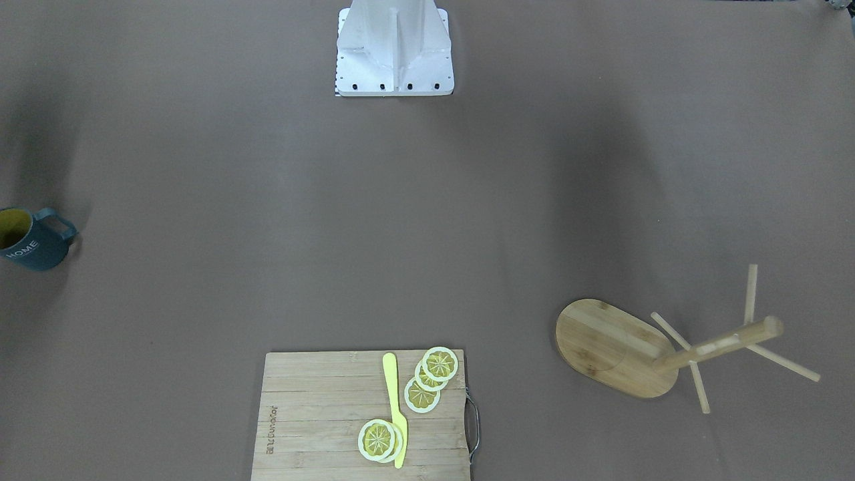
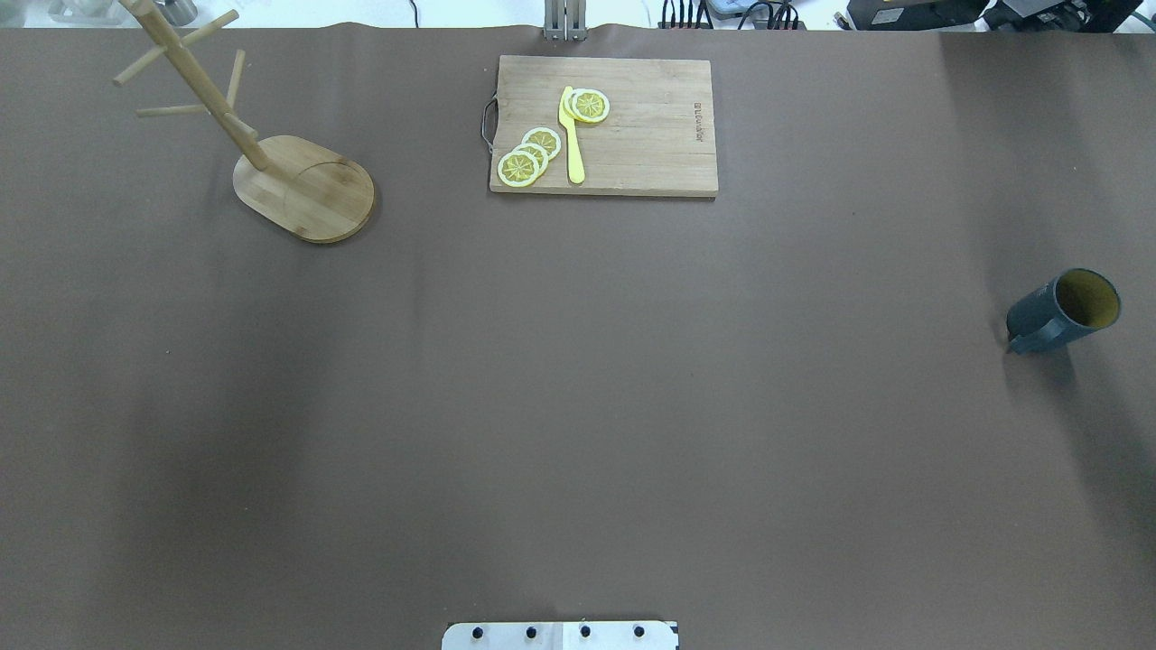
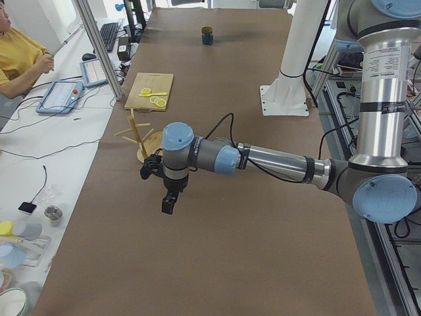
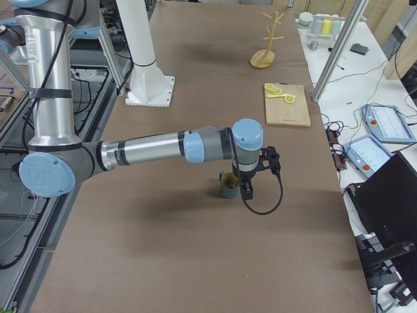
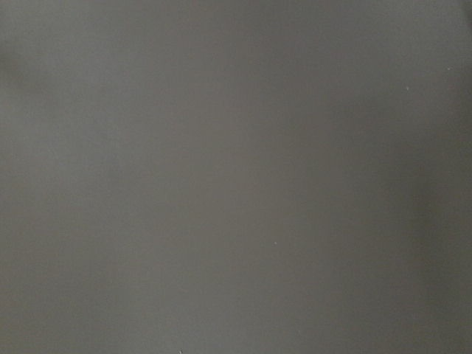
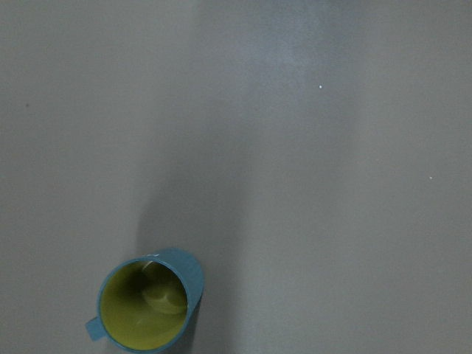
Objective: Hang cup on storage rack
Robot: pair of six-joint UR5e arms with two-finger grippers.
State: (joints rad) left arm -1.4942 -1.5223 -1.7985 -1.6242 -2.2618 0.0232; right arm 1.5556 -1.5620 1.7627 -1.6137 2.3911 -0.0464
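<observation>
The dark teal cup (image 2: 1061, 311) stands upright at the table's right side, its yellow-green inside showing; it also shows in the front view (image 1: 30, 240) and low left in the right wrist view (image 6: 147, 302). The bamboo storage rack (image 2: 302, 185) stands at the far left on its oval base, also in the front view (image 1: 614, 347). My right gripper (image 4: 247, 191) hangs well above the cup's height, off to its side. My left gripper (image 3: 169, 201) hangs over bare table, nearer than the rack (image 3: 141, 135). Both show only in the side views, so I cannot tell whether they are open or shut.
A bamboo cutting board (image 2: 603, 125) with lemon slices and a yellow knife (image 2: 572, 135) lies at the far middle edge. The white robot base (image 1: 394, 47) sits at the near middle. An operator (image 3: 16, 56) sits beyond the far table edge.
</observation>
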